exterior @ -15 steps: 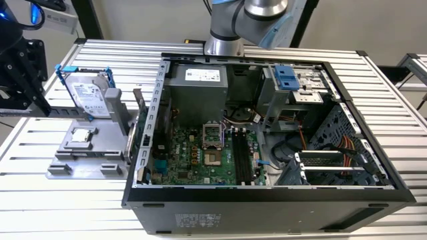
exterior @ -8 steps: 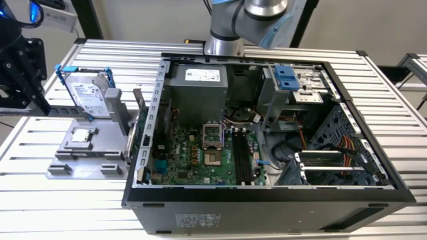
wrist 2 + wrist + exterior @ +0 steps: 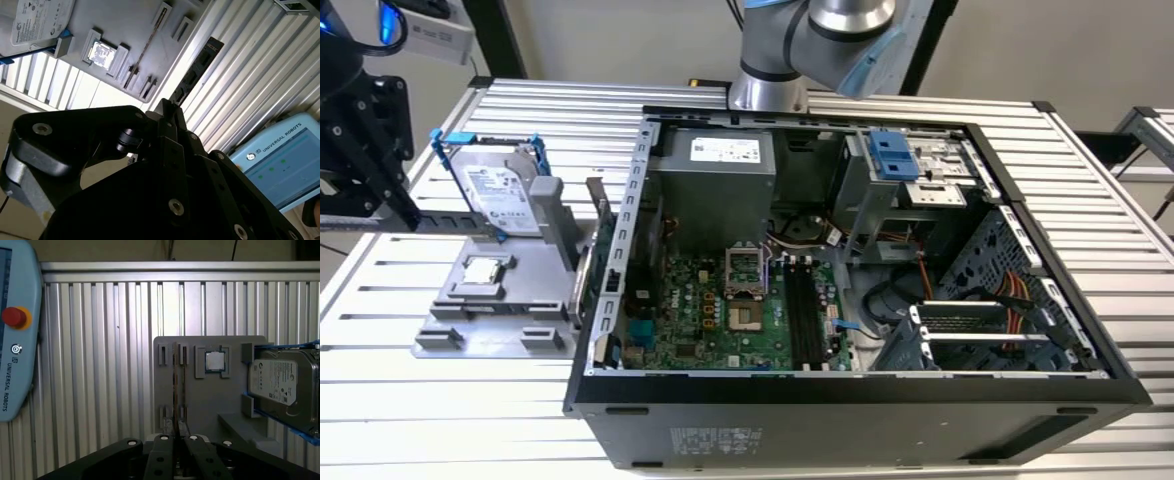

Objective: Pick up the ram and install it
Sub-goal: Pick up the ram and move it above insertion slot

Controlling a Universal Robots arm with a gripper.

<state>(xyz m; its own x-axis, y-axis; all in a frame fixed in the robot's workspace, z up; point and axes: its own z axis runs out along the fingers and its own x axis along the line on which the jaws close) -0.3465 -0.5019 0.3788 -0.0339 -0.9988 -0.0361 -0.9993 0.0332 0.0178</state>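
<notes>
The ram point(image 3: 197, 70) was clamped edge-on between the shut fingers of the tool point(image 3: 176, 434), held clear above the grey fixture tray point(image 3: 200, 405) on the worktop point(image 3: 100, 365), at nine o'clock from the open computer case point(image 3: 854, 398) in the exterior view.

Black pincer point(image 3: 170, 106) clamped on the ram point(image 3: 197, 67) over ribbed table point(image 3: 260, 75); grey fixture point(image 3: 125, 25) nearby

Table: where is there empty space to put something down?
Bare ribbed table lies camera-side of the grey holder, and along the computer case on the exterior view's right. It's crowded inside the case and on the holder, with its hard drive.
</notes>
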